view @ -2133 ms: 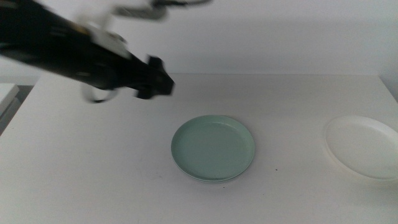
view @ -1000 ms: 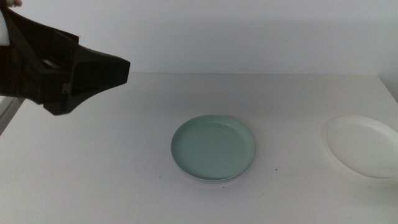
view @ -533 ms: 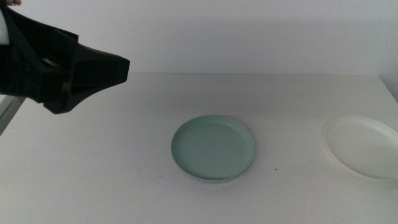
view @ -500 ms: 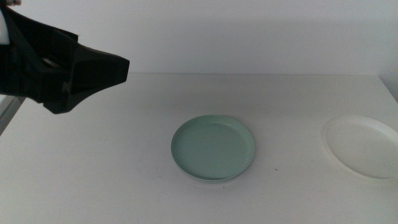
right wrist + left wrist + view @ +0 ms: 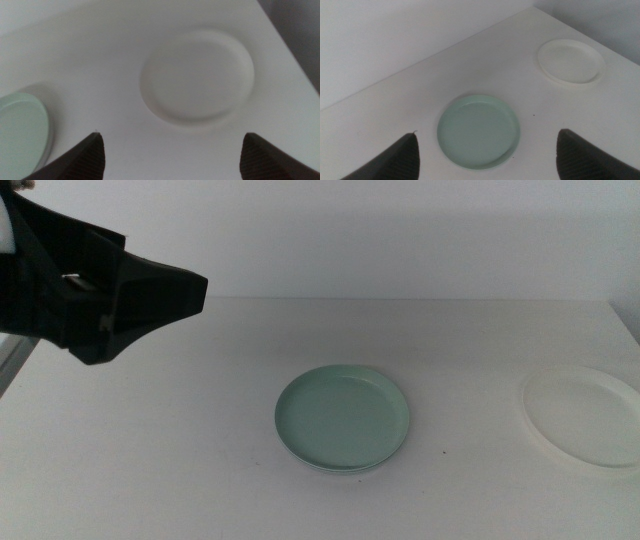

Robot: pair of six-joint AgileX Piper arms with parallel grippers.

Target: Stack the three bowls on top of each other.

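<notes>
While both arms hang clear of the bowls, this is how the scene reads:

Step in hand: the stack looks part built. The mint green bowl point(image 5: 342, 418) sits near the middle of the surface point(image 5: 200, 470), and a thin paler edge shows under its near rim, which I judge to be the light grey bowl beneath it. The white bowl point(image 5: 583, 416) lies alone, well apart, toward the right edge.

Left gripper point(image 5: 487, 150): mine on the left, raised above the surface on the left side and looking down at the green bowl, spread wide and holding nothing.

Right gripper point(image 5: 172, 150): mine on the right, hovering over the white bowl, jaws wide apart and empty. It does not show in the middle view.

Next move, as I judge it: my right gripper should come down on the white bowl's low rim, pinch it, lift, carry it across and set it centred on the green bowl.

Hard to make out: the grey bowl is almost wholly covered, so I cannot confirm it. The white bowl blends into the pale surface, and the right edge of the middle view cuts its rim.
</notes>
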